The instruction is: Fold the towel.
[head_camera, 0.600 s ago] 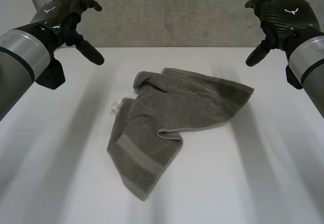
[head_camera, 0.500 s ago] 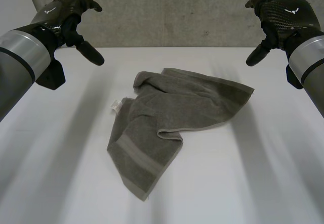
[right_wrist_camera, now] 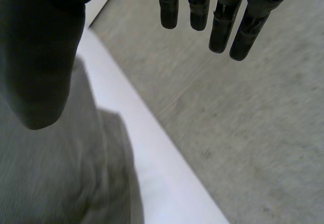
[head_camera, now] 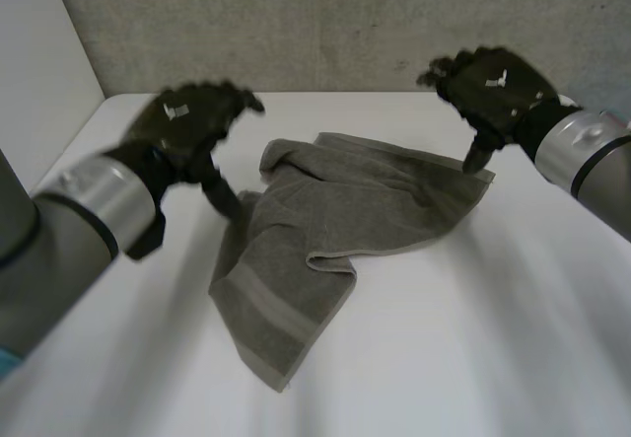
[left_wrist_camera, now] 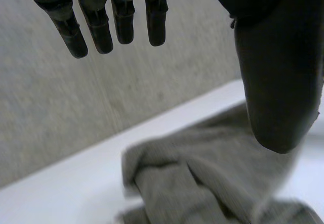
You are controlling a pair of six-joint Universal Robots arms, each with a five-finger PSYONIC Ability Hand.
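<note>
A white table (head_camera: 513, 338) stands against a rough grey concrete wall (head_camera: 325, 23).

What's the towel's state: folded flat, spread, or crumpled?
Crumpled, not folded. The towel lies bunched on the table, its layers overlapping unevenly and one end trailing toward the near edge.

Open table (head_camera: 473, 338) surrounds the crumpled towel (head_camera: 345, 210) (a wall (head_camera: 325, 23) bounds its far edge).

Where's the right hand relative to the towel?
In the head view, the right hand is open above the far right corner of the towel, thumb pointing down at it.
</note>
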